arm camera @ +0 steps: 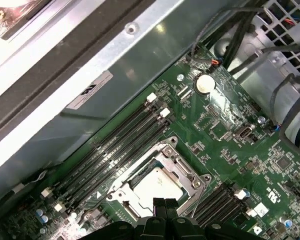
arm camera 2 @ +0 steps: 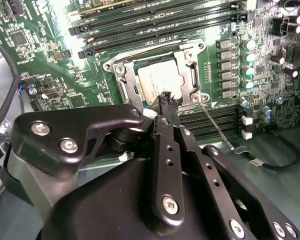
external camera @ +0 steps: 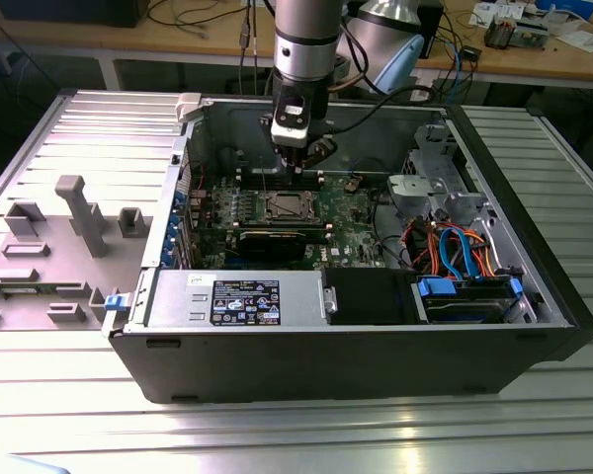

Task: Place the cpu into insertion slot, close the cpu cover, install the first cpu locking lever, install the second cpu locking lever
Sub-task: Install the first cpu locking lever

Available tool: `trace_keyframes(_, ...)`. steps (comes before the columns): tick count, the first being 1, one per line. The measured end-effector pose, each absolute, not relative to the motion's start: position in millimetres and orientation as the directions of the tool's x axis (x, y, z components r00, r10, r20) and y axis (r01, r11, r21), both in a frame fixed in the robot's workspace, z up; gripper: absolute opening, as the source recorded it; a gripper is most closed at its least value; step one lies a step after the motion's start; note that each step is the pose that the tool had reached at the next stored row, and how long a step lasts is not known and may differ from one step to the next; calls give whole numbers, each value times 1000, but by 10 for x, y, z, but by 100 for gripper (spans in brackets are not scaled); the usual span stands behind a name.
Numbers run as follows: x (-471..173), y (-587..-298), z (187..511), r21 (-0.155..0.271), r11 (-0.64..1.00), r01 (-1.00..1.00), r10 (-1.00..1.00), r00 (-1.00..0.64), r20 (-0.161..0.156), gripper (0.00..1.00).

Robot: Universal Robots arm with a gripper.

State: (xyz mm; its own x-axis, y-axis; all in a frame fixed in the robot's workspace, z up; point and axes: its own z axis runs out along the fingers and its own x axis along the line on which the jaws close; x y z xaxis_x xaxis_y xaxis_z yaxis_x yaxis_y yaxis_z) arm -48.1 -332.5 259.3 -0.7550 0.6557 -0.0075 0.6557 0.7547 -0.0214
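Observation:
The cpu (arm camera 2: 155, 80) lies in the insertion slot (arm camera 2: 111, 66) on the green board, its silver top showing through the window of the cpu cover (arm camera 2: 189, 67), which lies flat over it. A thin metal locking lever (arm camera 2: 216, 125) sticks out from the socket's corner, across the memory slots. My gripper (arm camera 2: 166, 101) is shut with nothing between its fingers, its tips just above the socket's edge. In the first wrist view the gripper (arm camera: 163, 204) sits at the rim of the cpu cover (arm camera: 182, 167), beside the cpu (arm camera: 152, 187). In the exterior view the gripper (external camera: 298, 166) hangs over the insertion slot (external camera: 285, 205).
The open computer case (external camera: 178, 326) lies on a ribbed metal table. Long black memory slots (arm camera: 120, 145) flank the socket. A black graphics card (external camera: 277, 240), the power supply (external camera: 242, 296), drive cage (external camera: 430, 188) and cables (external camera: 455, 247) crowd the inside. Grey fixtures (external camera: 79, 212) stand at the exterior view's left.

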Motion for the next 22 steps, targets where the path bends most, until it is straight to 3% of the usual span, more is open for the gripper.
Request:
trace_keyframes(15,-481,-3325,2651,-21,779,627,627,-779,-7,11)
trace_keyframes(22,-480,-3325,2652,-21,855,518,517,-856,-7,11)
